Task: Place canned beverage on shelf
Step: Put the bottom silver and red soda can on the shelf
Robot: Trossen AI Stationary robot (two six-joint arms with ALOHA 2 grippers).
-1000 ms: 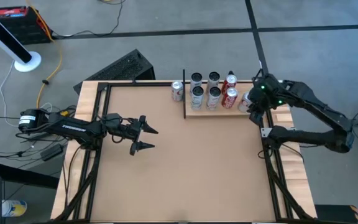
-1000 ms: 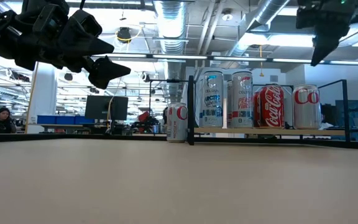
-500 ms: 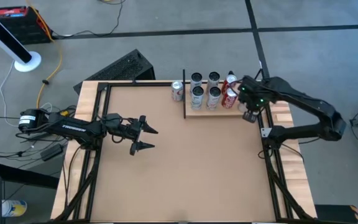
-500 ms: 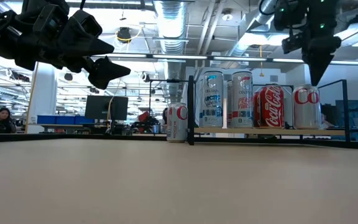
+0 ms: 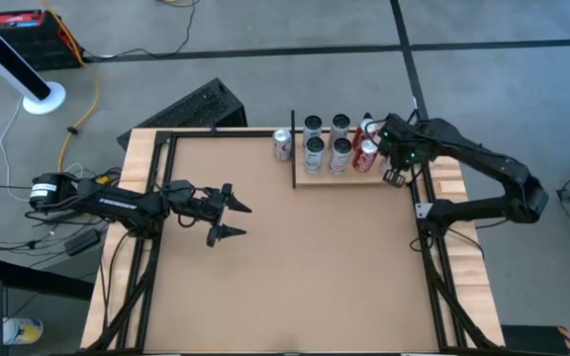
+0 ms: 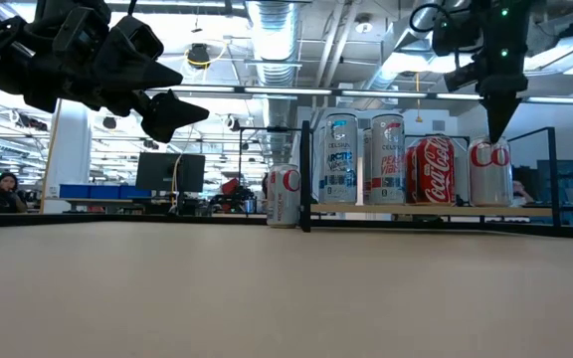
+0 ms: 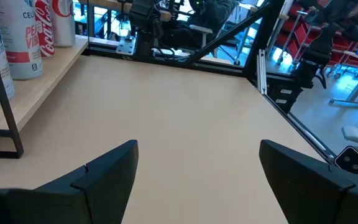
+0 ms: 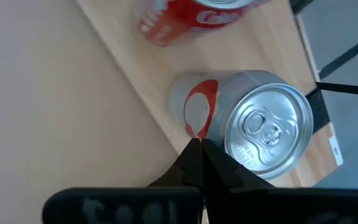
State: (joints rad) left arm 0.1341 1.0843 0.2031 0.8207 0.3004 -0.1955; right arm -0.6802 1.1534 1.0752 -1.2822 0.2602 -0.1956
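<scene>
The shelf (image 5: 349,175) is a pale wood board at the table's far right, with several cans standing on it. At its right end stands a silver can with a red mark (image 8: 260,134), next to a red can (image 6: 431,171). Another silver can (image 5: 282,144) stands on the tabletop just left of the shelf's black post. My right gripper (image 6: 492,137) is shut and points steeply down at the near top edge of the silver end can (image 6: 489,171). My left gripper (image 5: 237,220) hovers open and level over the left half of the table, with nothing between its fingers. My right gripper's shut fingertips (image 8: 199,152) come from above at the near side of the silver can's top rim (image 8: 229,146). I cannot tell whether they touch it. The can stands upright on the shelf board.
Four tall pale cans (image 6: 339,159) stand on the shelf's left part, behind a black post (image 6: 305,174). Black frame rails (image 5: 433,267) run along the table's left and right sides. Bare brown tabletop (image 5: 305,267) spreads across the middle and near side.
My right gripper has come down and a little toward the table's left, tipping from a slant to point steeply down over the silver end can. The cans have stayed in place.
</scene>
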